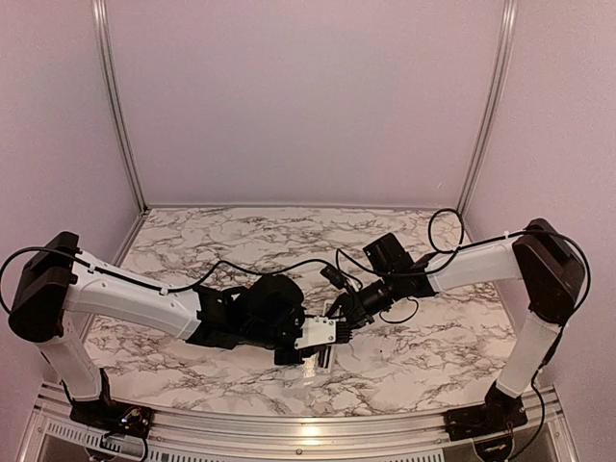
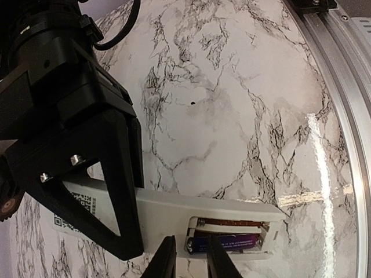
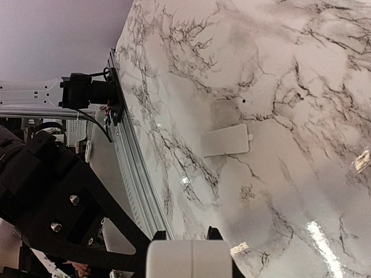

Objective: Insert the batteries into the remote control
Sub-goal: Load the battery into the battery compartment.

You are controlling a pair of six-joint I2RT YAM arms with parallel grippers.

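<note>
The white remote control is held above the marble table, back side up, with its battery bay open. One purple battery lies in the bay's near slot; the far slot shows only its copper contact strip. My right gripper is shut on the remote's other end, which shows as a white block between its fingers. My left gripper hovers over the bay's inner end, its jaws a narrow gap apart, with the battery's tip showing between them. From above, the remote sits between both grippers.
The white battery cover plate lies flat on the marble. The aluminium rail runs along the table's near edge. A small black speck marks the marble beyond the remote. Cables loop behind the right wrist.
</note>
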